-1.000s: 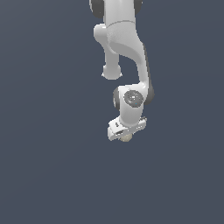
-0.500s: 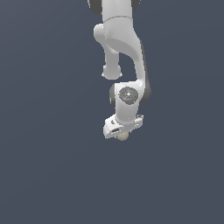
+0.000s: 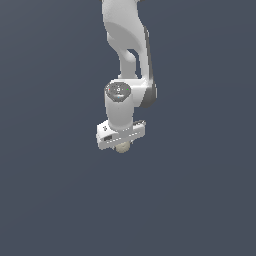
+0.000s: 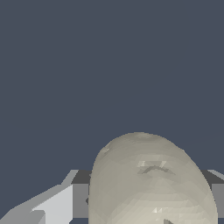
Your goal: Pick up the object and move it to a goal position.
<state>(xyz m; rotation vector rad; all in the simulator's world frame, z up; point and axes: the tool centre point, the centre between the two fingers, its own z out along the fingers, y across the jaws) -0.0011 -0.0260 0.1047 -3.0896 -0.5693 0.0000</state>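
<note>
The white gripper [image 3: 122,145] hangs from the arm in the middle of the exterior view, pointing down. A small beige, off-white ball [image 3: 123,147] peeks out just under the gripper's body, held between the fingers. In the wrist view the ball [image 4: 151,179] fills the lower part of the picture, close to the camera, with a grey and white finger [image 4: 65,199] against its side. The gripper is shut on the ball. Most of the ball is hidden by the gripper in the exterior view.
Only a plain dark grey-blue surface [image 3: 200,200] shows around and below the arm. No other objects or edges are in view.
The arm with the ball has shifted slightly toward the exterior view's left, and the wrist has turned. The ball stays in the gripper.
</note>
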